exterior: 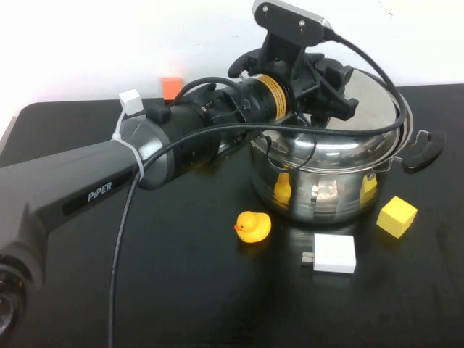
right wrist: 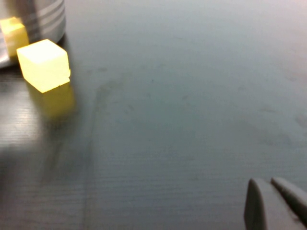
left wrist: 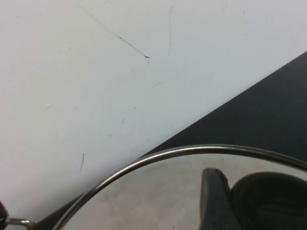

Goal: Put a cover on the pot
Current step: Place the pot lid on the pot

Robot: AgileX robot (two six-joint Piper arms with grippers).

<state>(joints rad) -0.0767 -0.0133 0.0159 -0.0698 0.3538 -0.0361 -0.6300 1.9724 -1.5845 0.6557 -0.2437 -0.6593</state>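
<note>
The shiny steel pot (exterior: 326,185) with black side handles (exterior: 424,151) stands at the middle right of the black table. The domed steel lid (exterior: 373,109) lies on or just over its top, slightly tilted. My left gripper (exterior: 330,90) reaches over the pot and is shut on the lid's black knob. In the left wrist view a black finger (left wrist: 213,201) presses beside the knob (left wrist: 271,201) inside the lid's rim (left wrist: 158,157). My right gripper (right wrist: 269,187) is shut and empty, low over the bare table. It is out of the high view.
A yellow cube (exterior: 396,216) sits right of the pot, also in the right wrist view (right wrist: 44,64). A yellow rubber duck (exterior: 253,226) and a white charger (exterior: 333,253) lie in front. An orange cube (exterior: 172,87) and a white cube (exterior: 130,100) are at the back left.
</note>
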